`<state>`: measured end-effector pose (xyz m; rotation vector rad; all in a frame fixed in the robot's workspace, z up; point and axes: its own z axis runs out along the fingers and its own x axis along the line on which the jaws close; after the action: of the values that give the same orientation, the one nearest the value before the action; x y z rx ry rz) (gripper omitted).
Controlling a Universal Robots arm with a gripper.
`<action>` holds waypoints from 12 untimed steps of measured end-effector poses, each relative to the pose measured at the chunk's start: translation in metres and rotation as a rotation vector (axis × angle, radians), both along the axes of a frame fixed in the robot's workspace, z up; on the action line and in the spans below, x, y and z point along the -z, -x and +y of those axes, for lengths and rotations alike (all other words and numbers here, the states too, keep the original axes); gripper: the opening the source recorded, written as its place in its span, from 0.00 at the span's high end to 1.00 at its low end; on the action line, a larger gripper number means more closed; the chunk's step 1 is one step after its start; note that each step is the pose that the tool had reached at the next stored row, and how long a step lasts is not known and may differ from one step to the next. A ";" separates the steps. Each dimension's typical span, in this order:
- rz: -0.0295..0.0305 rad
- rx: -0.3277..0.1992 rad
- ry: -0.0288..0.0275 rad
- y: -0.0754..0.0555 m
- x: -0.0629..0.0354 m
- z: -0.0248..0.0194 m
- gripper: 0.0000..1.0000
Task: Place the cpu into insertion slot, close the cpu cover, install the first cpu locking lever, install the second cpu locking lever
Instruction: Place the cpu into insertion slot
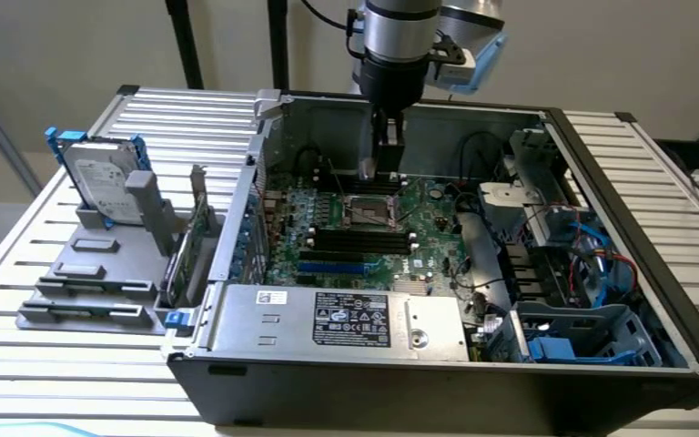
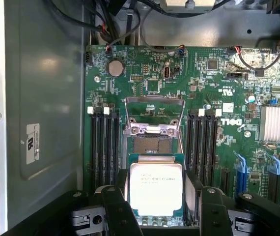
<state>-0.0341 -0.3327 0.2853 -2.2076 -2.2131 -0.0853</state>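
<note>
So the gripper (image 2: pixel 155 186) has the cpu (image 2: pixel 156 189) pinched by two opposite edges, jaws spread just as wide as the chip. It's held flat, printed side up, and its slightly longer axis runs front to back, but the print lines run from finger to finger. Its edges sit square with the insertion slot (image 2: pixel 152 145). It's hovering over the slot, not seated. The cpu cover (image 2: pixel 154 109) is flipped open, standing up on the slot's far side, with memory slots (image 2: pixel 105 142) flanking. The arm reaches straight down into the computer case (image 1: pixel 447 401).
</note>
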 end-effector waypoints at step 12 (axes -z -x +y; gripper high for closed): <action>0.0000 0.000 0.0001 -0.002 0.0219 0.0000 0.46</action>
<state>-0.0319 -0.3327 0.2633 -2.2075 -2.2133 -0.0852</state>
